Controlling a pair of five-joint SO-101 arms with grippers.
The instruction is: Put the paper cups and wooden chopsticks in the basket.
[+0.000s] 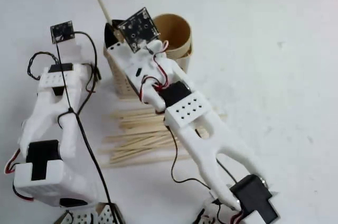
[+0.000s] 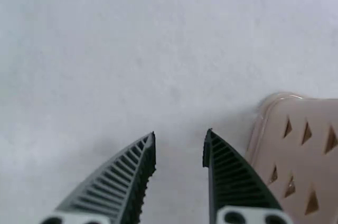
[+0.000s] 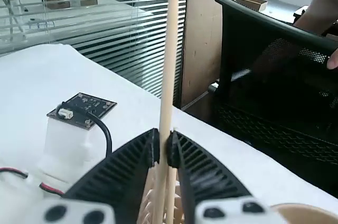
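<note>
My right gripper (image 3: pixel 163 142) is shut on one wooden chopstick (image 3: pixel 170 60) that stands nearly upright. In the high view this gripper (image 1: pixel 111 29) hangs over the tan basket (image 1: pixel 120 78), with the chopstick (image 1: pixel 99 1) sticking out above it. More chopsticks (image 3: pixel 158 197) show below the fingers, inside the basket. Stacked paper cups (image 1: pixel 174 35) stand at the basket's right side; whether they are inside it I cannot tell. A pile of chopsticks (image 1: pixel 141 138) lies on the table under the right arm. My left gripper (image 2: pixel 179 139) is open over bare table, beside a basket corner (image 2: pixel 296 145).
The white table (image 1: pixel 274 76) has wide free room to the right and at the back. The left arm (image 1: pixel 55 97) stands left of the basket with its camera board (image 1: pixel 62 31) raised. A black chair (image 3: pixel 274 76) and window blinds lie beyond the table's far edge.
</note>
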